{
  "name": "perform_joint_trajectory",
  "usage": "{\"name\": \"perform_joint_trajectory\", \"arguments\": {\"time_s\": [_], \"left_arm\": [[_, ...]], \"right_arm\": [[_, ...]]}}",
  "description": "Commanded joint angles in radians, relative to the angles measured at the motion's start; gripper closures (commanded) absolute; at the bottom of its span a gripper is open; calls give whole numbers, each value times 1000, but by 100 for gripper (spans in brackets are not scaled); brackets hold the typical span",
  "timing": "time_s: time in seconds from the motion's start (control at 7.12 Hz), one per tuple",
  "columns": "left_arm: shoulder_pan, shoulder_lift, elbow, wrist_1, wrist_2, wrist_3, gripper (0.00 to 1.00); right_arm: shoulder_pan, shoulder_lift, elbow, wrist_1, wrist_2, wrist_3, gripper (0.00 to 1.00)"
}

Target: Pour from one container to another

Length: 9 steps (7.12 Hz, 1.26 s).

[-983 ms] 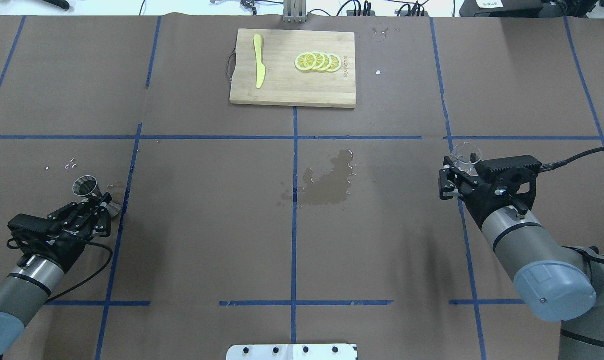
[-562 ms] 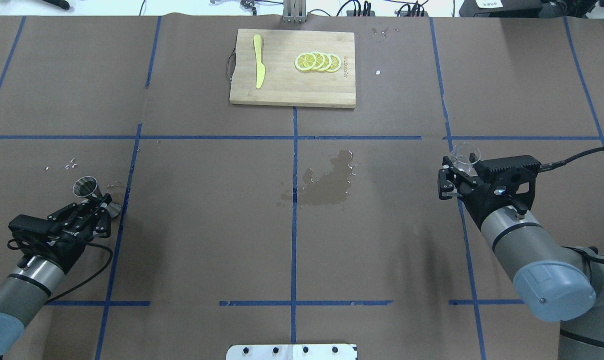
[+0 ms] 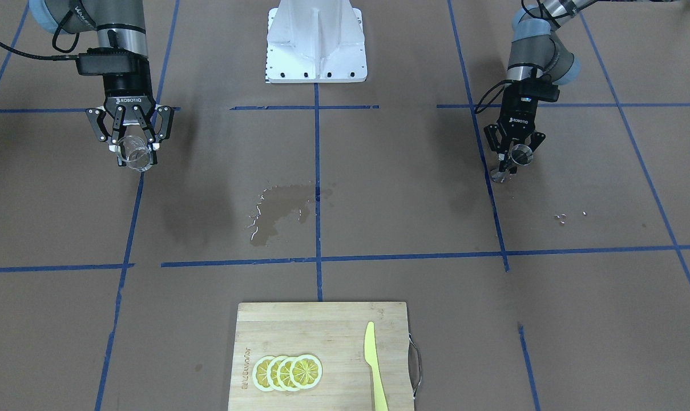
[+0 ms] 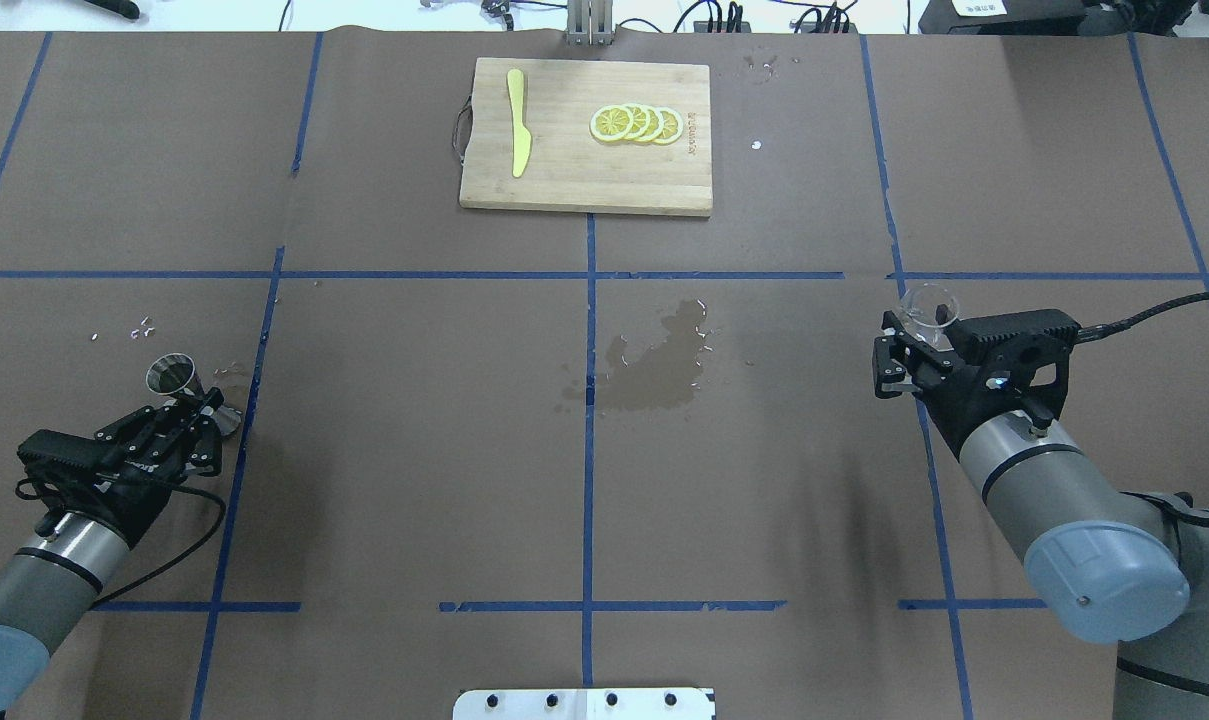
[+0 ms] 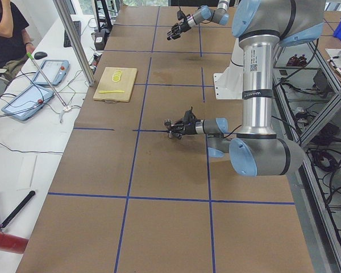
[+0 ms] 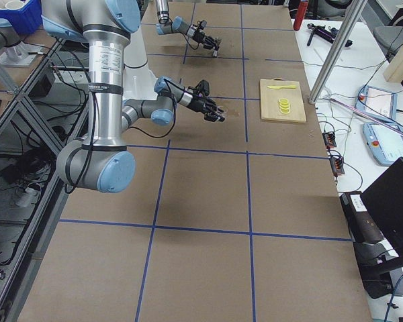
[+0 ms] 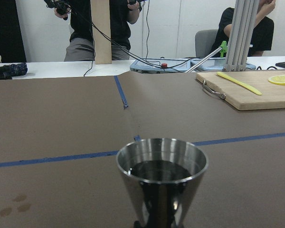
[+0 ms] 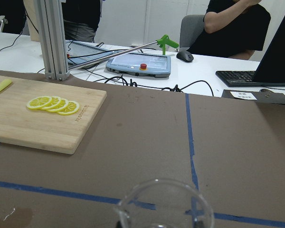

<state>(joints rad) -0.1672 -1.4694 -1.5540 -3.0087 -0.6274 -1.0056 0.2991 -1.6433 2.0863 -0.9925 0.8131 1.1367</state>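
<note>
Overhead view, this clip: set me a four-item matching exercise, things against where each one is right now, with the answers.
Things:
1. glass cup
2. jigger
3. yellow knife
4. wet patch

Places:
A. gripped in the left hand
B. middle of the table
C. gripped in the right hand
D. on the cutting board, at its handle end

Pairs: 1-C, 2-A, 3-D, 4-B.
</note>
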Motion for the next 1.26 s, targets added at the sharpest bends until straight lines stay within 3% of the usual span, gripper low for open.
{"name": "perform_joint_trajectory", "arguments": {"time_s": [0.0,0.28,0.42,0.56,0.84,1.12], "left_arm": [[0,1,0,1,0,15,51],[0,0,-3,1,0,18,50],[0,1,-3,1,0,18,36],[0,0,-8,-1,-6,16,0],[-2,23,-18,-3,-88,18,0],[-3,125,-98,-3,-232,56,0]], "right_arm": [[0,5,0,0,0,0,100],[0,7,1,0,0,0,100],[0,11,0,0,0,0,100],[0,11,0,0,0,0,100],[0,13,1,0,0,0,100],[0,23,1,0,1,0,100]]}}
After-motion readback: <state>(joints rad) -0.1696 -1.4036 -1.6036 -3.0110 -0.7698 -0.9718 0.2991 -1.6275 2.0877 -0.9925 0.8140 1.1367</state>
